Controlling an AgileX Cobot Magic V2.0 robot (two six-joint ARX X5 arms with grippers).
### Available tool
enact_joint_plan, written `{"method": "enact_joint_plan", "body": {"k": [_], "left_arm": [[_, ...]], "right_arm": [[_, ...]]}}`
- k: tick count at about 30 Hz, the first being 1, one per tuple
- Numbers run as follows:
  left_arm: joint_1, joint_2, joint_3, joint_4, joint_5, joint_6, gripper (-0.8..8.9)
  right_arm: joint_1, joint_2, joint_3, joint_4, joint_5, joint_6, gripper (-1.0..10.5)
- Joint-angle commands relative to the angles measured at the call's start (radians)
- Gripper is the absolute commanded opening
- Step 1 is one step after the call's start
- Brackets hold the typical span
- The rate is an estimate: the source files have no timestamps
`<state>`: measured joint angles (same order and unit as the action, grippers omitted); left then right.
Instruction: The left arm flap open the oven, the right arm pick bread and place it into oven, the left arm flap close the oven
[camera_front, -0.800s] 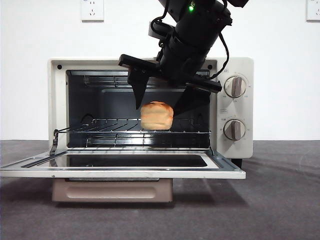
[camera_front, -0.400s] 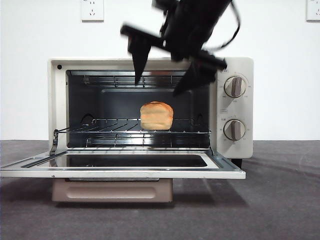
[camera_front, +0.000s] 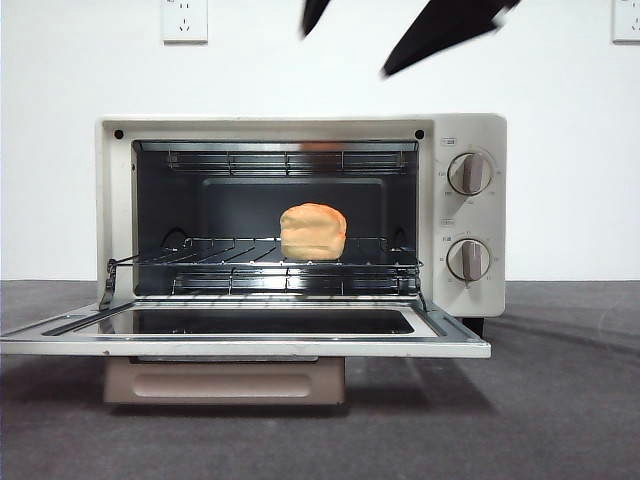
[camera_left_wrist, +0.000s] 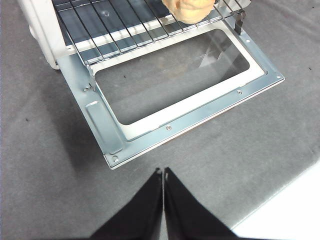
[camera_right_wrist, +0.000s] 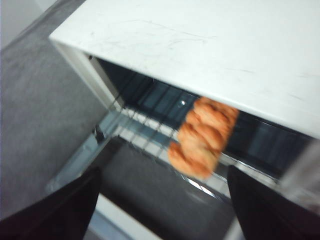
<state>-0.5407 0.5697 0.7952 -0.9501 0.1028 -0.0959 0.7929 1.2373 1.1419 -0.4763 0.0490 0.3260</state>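
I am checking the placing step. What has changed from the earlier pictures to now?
The right end effector, open around the bread a second ago, has let it go and risen out of the oven to the top of the front view. The bread stays on the rack, and the door stays open.

Your left gripper (camera_left_wrist: 163, 172) hangs pinched together above the grey mat, just off the oven (camera_left_wrist: 190, 112) door's edge; bread (camera_left_wrist: 189, 9) sits on its rack.
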Motion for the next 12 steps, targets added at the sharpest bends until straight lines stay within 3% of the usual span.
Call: {"method": "enact_joint_plan", "body": {"k": [1, 8, 12], "left_arm": [[-0.003, 0.004, 0.006, 0.012, -0.002, -0.004, 0.11], [-0.003, 0.004, 0.006, 0.068, -0.002, -0.046, 0.10], [-0.003, 0.005, 0.006, 0.087, -0.002, -0.056, 0.10]], "right_arm": [[0.009, -0.063, 0.010, -0.083, 0.003, -0.072, 4.0], [0.009, -0.266, -0.121, -0.127, -0.002, -0.076, 4.0], [0.010, -0.380, -0.229, -0.127, -0.054, -0.076, 4.0]]}}
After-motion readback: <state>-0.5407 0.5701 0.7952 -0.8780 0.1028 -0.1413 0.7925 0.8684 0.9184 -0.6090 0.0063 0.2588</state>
